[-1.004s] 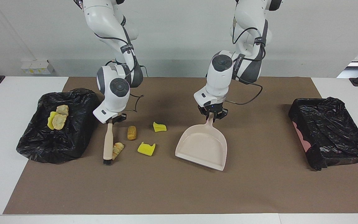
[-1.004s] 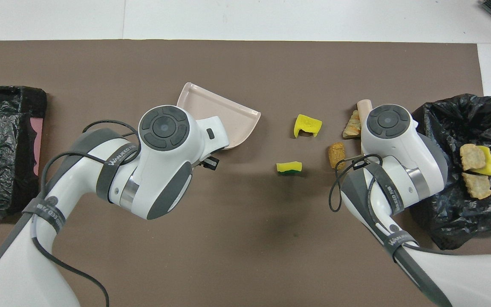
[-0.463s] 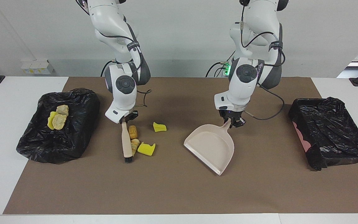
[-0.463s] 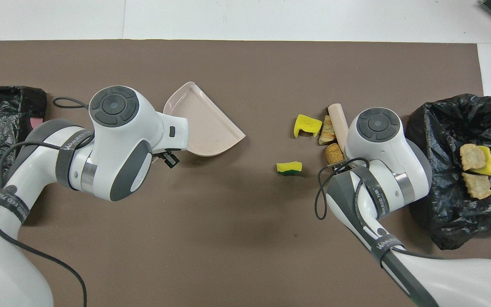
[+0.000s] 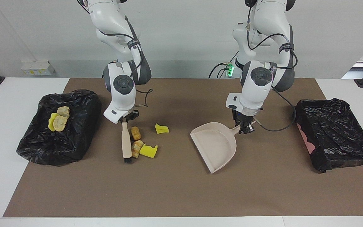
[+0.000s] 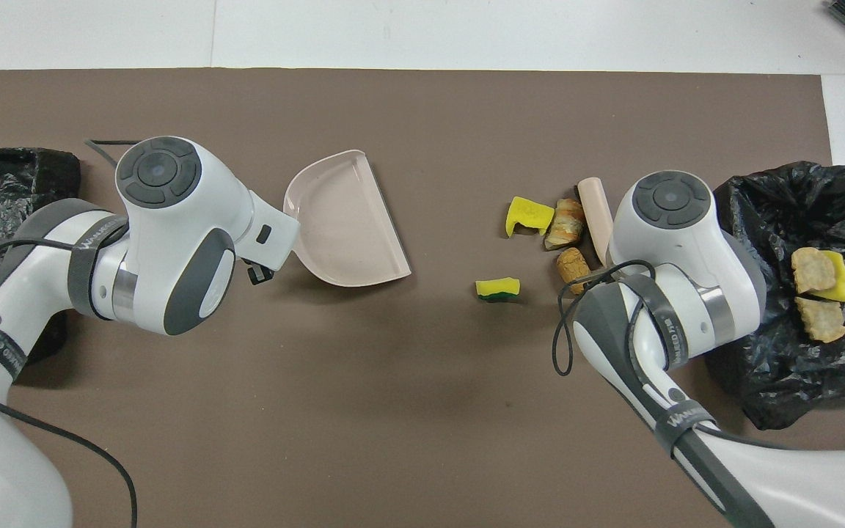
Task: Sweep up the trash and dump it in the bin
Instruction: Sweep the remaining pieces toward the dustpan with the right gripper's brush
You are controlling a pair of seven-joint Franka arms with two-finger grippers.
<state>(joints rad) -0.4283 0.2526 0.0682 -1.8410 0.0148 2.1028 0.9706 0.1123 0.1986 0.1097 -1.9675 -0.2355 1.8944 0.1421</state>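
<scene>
Four bits of trash (image 5: 139, 142) lie on the brown mat between the brush (image 5: 126, 143) and the dustpan (image 5: 214, 145); more sits in the black bin (image 5: 58, 126). The right gripper (image 5: 126, 118) holds the brush tight. The left gripper (image 5: 244, 126) holds the dustpan's handle. Push slowly, pan lip flat on the worktop.

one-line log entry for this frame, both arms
left end effector: shut on dustpan handle | right end effector: shut on brush | brush against roll | four trash pieces on mat | dustpan empty
</scene>
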